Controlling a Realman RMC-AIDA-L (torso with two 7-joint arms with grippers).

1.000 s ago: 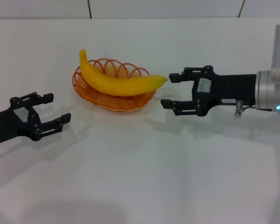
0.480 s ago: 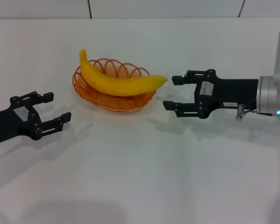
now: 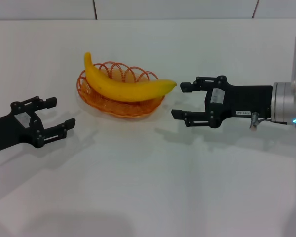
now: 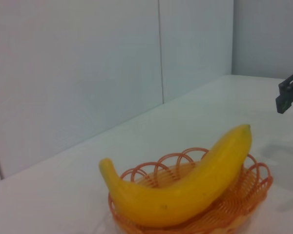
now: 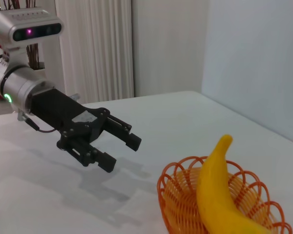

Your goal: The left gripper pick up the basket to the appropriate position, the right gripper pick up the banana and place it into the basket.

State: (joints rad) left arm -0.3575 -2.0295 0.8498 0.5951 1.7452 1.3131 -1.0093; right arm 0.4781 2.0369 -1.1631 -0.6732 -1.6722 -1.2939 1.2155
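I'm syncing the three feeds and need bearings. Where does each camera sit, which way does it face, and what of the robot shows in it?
Head view: on the robot's head, facing forward and down at the table; both tools show, the left gripper and the right gripper, each open and empty.
Left wrist view: low on the left arm, facing the banana in the basket; only the right tool's fingertip shows.
Right wrist view: facing the basket and the left tool.
Shared: all three show the banana lying in the basket.
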